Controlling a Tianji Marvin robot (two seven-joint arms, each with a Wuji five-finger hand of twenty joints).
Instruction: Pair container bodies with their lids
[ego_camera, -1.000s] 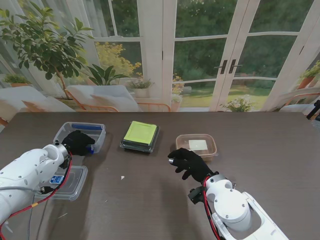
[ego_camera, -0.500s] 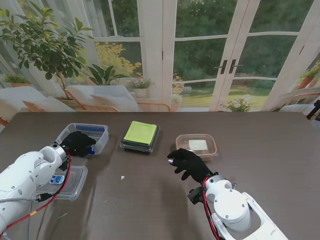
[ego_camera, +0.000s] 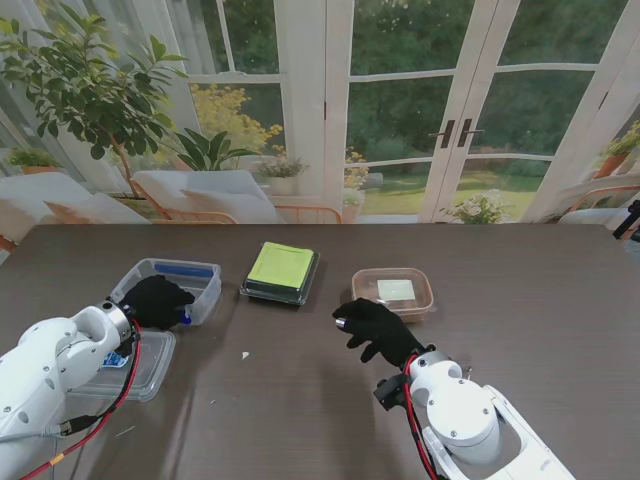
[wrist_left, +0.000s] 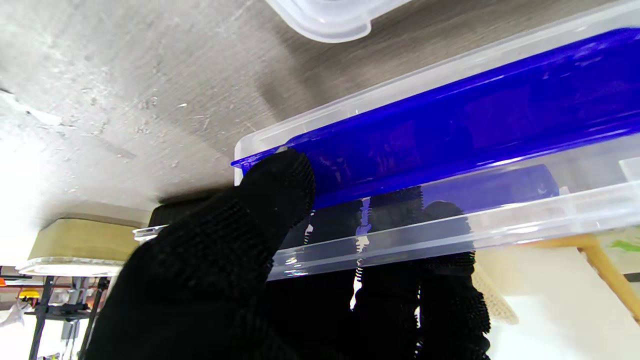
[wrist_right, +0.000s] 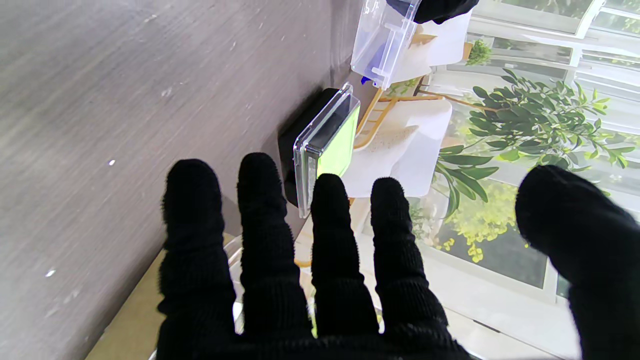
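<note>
The clear container with the blue clip (ego_camera: 168, 282) has shifted toward me and a little to the right since a second ago, as the left hand (ego_camera: 157, 300) draws back a little; the right hand (ego_camera: 372, 326) has barely shifted. Nearest to me on the left, a clear lid (ego_camera: 135, 366) lies flat on the dark table (ego_camera: 540, 300), partly under the left arm. Just beyond it, the left hand grips the near wall of that clear container. The left wrist view shows it well: the thumb (wrist_left: 272, 192) presses on the blue strip (wrist_left: 450, 125) outside the wall and the other fingers (wrist_left: 450, 280) are curled inside it, so the wall is pinched between them. Over on the right, the right hand hovers above the table, holding nothing, four fingers (wrist_right: 265, 235) side by side and slightly parted, thumb (wrist_right: 570, 220) held well out to the side. Just past its fingertips sits the tan container (ego_camera: 394, 291) with a pale square inside it; no lid on it that I can make out. Between the two containers, a touch farther from me, is the black container with the green top (ego_camera: 281, 271), flat and closed under a clear cover, well apart from both hands. Beyond the table edge, glass doors and a leafy plant (ego_camera: 85, 85).
</note>
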